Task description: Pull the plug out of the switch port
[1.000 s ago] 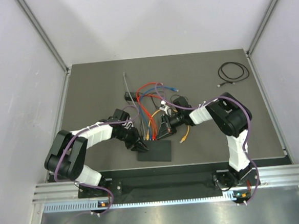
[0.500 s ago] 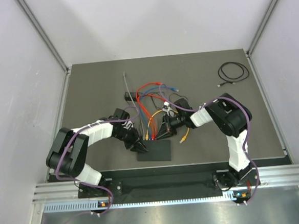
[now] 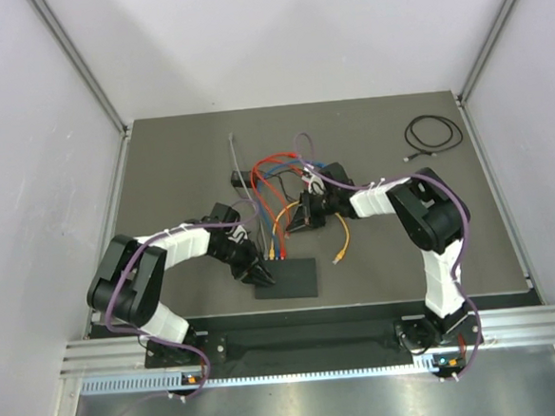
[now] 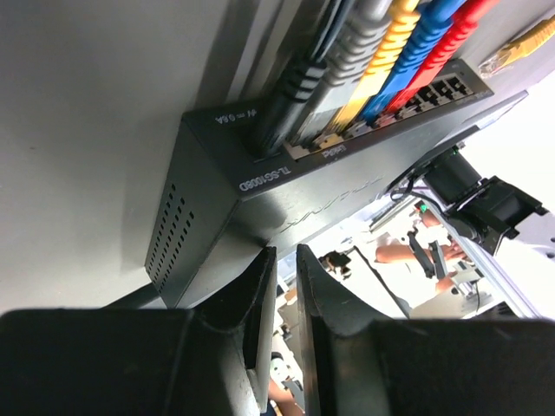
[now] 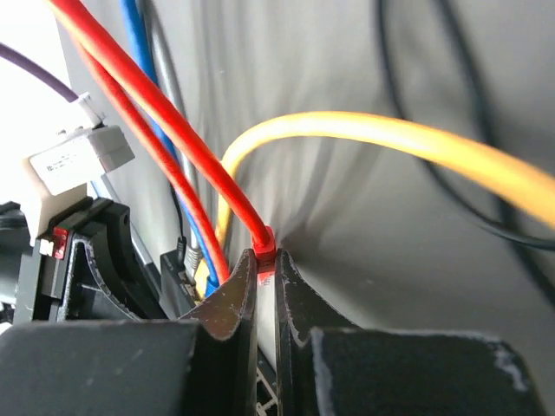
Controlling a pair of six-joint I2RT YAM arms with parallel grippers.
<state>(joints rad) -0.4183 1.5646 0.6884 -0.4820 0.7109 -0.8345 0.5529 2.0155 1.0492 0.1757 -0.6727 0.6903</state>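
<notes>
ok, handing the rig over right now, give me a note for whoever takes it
Left gripper: slightly open, tips at the left end of the switch, nothing visible between them.
Right gripper: shut on the red plug, held above the table, apart from the switch.
Done: that plug looks clear of its port.
Note: other cables sit in the switch's sockets.
Left: probably set the plug down and back both arms off.

Matte black switch point(image 4: 221, 204), glossy red plug point(image 5: 264, 240)
</notes>
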